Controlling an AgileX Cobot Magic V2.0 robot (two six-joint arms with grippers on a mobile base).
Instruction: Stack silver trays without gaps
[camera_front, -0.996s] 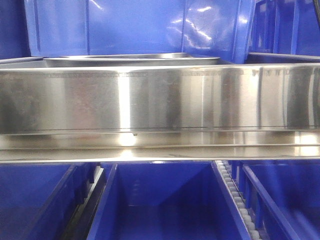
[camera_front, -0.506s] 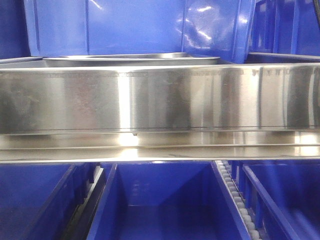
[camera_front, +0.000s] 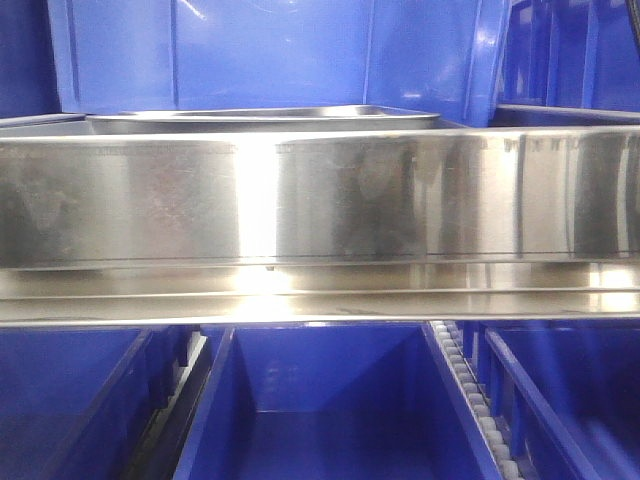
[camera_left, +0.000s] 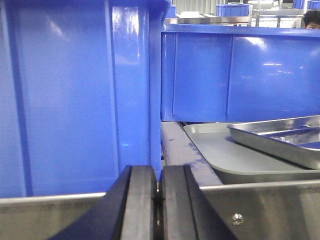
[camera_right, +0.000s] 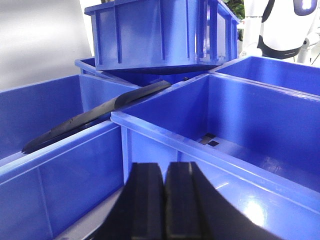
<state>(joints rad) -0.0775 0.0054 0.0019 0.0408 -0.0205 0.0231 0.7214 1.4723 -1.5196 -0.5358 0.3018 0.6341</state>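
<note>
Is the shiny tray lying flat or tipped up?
Tipped. The silver tray rests slanted on a flat grey tray.

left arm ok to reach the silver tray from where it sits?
Probably yes, once opened. The left gripper is shut behind the steel rail; the silver tray lies just beyond, to its right, with nothing above it.

glare band on steel rail (camera_front: 320, 200) wider

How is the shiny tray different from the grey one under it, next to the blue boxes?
The silver tray is mirror-bright, reflecting blue; the grey tray is dull and matte. The silver tray sits tilted on top, while the grey one lies flat and reaches further left. Both are shallow with rounded corners.
</note>
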